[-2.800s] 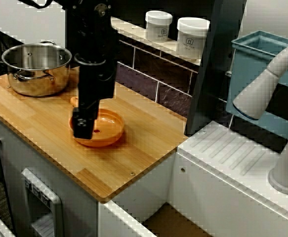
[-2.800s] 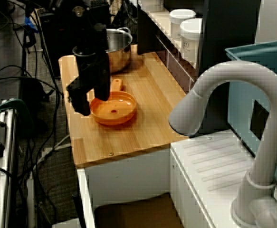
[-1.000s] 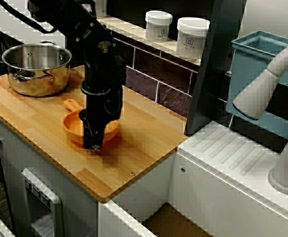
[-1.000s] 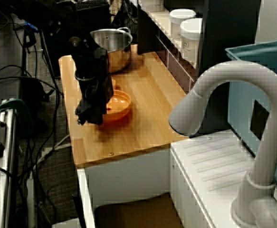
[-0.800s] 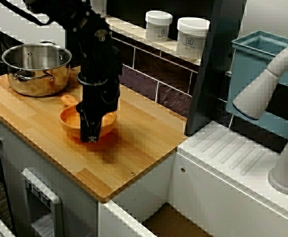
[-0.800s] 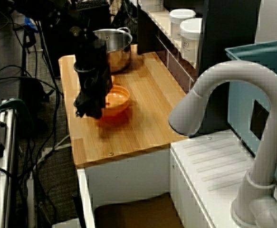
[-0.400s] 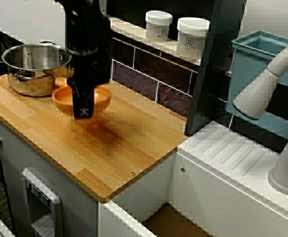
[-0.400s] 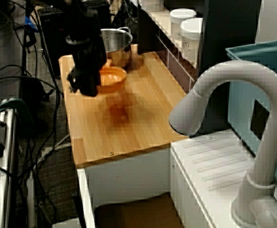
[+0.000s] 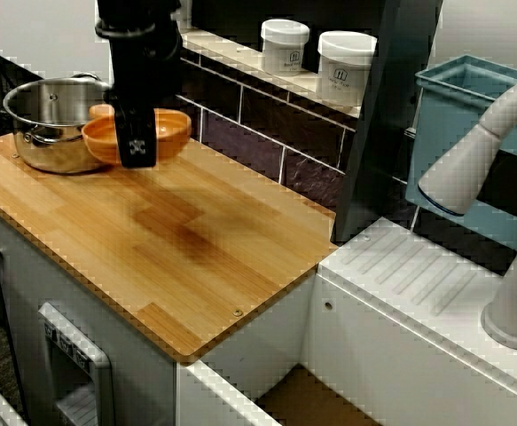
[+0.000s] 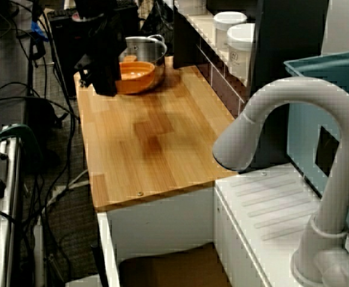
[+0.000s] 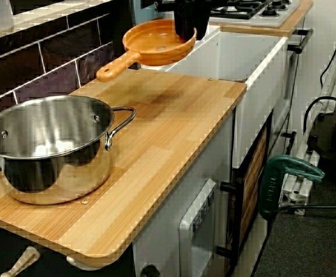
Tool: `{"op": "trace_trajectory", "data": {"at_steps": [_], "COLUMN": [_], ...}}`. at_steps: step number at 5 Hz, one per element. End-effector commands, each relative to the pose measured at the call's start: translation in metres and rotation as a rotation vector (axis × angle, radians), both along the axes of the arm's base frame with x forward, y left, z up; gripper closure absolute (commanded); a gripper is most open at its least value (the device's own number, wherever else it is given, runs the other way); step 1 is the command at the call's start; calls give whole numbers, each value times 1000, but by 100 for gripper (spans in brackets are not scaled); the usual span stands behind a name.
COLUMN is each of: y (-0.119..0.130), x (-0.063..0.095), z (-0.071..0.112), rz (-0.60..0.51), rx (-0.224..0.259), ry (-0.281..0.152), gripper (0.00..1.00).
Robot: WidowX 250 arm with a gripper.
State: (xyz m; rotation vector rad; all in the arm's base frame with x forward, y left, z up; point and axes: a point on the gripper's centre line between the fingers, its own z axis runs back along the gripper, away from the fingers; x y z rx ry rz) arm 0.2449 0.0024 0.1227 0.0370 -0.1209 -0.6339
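**Orange pan hanging in the hand, clear of the counter**

Starting at the left end of the counter, a steel pot is sitting on the wood, and the low view from beside it is showing it empty. Just right of the pot, the hand is pinching its fingers shut on the rim of the pan and holding it roughly level in the air. The pan's short handle is pointing back toward the pot. The pan is hanging near the pot and not over it, with bare wood lying between them in the low view.

Judging from this, the lift is looking complete: no part of the pan is touching the wood, and only a faint shadow is falling on the boards below. The placing is looking undone, since the pan is not yet resting on or in anything.

Further right, two white jars are standing on the tiled ledge. Each is wearing a pale label with a small dark emblem and lines of print too small to read. Beyond them, the blue bin and the pale faucet are showing no writing that can be made out. No brand name is coming through anywhere.
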Motion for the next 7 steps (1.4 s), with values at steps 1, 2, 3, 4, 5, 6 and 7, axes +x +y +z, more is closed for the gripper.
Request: {"op": "trace_trajectory", "data": {"at_steps": [1,2,3,4,5,6,7], "y": [15,19,24,29,34,39,41], "x": [4,2,2,1,-1,-1,-1], "z": [43,55,67,83,95,104,107], "rz": [-10,-12,-12,-11,-11,-7,-5], "rx": [-31,-38,-55,-67,-86,-99,-103], "ry": [-96,-109,-112,-125,-132,-134,-135], "gripper": [100,100,100,100,100,100,100]}}
